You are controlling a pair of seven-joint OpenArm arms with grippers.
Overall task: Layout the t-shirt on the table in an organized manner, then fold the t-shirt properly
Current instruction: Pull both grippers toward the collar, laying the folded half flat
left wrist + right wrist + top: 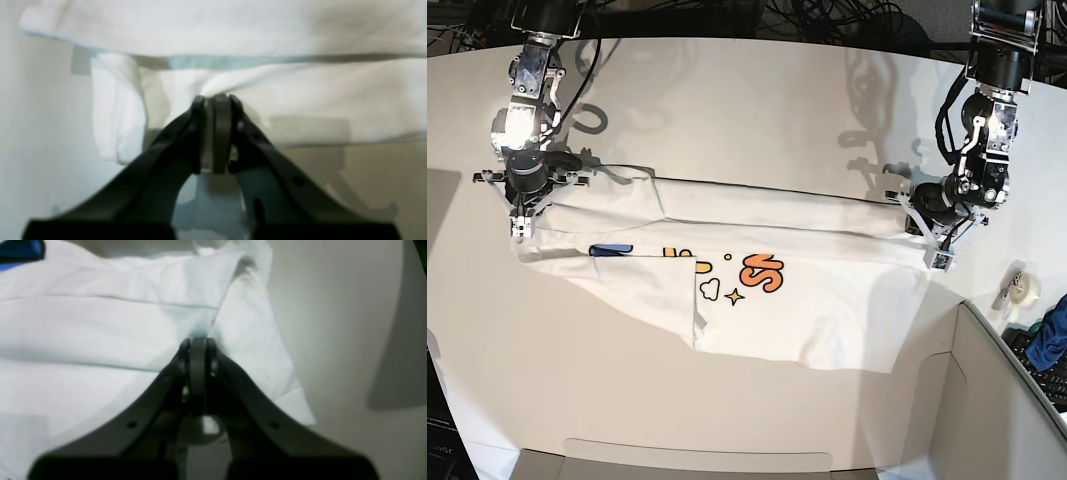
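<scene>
The soft white t-shirt (757,270) lies stretched and creased across the smooth off-white desk (747,110), orange lettering showing. The left hand (213,100) and right hand (198,341), both black, each pinch a bunched fold of its cloth.

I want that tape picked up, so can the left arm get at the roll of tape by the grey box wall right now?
Probably not yet: the left gripper is shut on the t-shirt. The tape roll lies on bare table nearby, with nothing between them.
</scene>
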